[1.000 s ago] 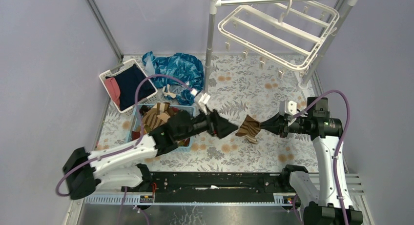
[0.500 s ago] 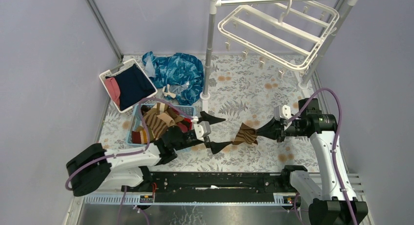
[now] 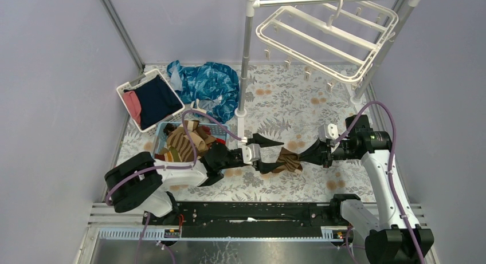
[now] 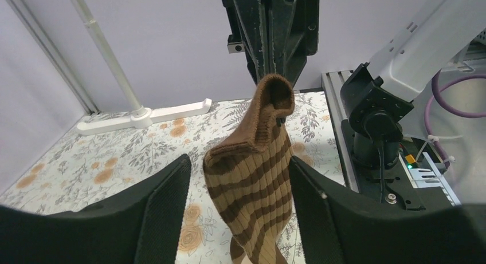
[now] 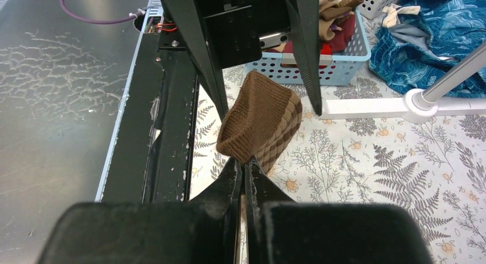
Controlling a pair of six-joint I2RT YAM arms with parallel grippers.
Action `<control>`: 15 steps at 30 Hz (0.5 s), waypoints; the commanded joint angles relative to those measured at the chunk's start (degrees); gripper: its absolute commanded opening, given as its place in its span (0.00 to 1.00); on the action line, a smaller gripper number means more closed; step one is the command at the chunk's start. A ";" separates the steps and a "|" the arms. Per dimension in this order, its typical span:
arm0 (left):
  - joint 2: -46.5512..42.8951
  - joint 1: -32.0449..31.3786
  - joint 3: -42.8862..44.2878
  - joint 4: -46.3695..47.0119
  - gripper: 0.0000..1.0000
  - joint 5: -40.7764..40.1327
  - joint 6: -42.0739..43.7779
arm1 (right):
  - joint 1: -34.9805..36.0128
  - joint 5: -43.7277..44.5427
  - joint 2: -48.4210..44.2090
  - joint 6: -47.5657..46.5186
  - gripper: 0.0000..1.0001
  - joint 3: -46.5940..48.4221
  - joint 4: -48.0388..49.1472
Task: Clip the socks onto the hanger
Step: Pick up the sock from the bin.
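Your right gripper (image 3: 306,155) comes in from 3 o'clock and is pinched tight on one end of a brown striped sock (image 3: 290,160). The sock hangs down from it over the flowery desk (image 3: 275,103), a little toward 4 o'clock from the middle. Your left gripper (image 3: 274,155) reaches in from 9 o'clock with its fingers wide apart, one on each side of the sock. You cannot tell if they touch it. The white hanger (image 3: 306,54) hangs up high at 1 o'clock, well apart from the sock. Its little clips dangle below it. The other socks (image 3: 183,139) lie piled in a blue basket (image 3: 158,139) at 9 o'clock, just beside your left arm.
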 commanded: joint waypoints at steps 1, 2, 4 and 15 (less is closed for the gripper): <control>2.46 -0.12 1.61 8.02 0.63 2.46 -2.05 | 0.65 -1.20 0.36 -1.13 0.01 0.09 -1.02; 2.71 -0.13 1.64 8.50 0.60 2.55 -2.44 | 0.65 -1.18 0.43 -1.13 0.01 0.17 -1.02; 3.08 -0.10 1.66 9.28 0.54 2.83 -3.01 | 0.65 -1.05 0.46 -1.13 0.01 0.18 -0.95; 3.67 -0.02 1.30 11.39 0.09 3.64 -8.65 | 0.64 -0.44 0.98 -0.97 0.02 0.18 -0.60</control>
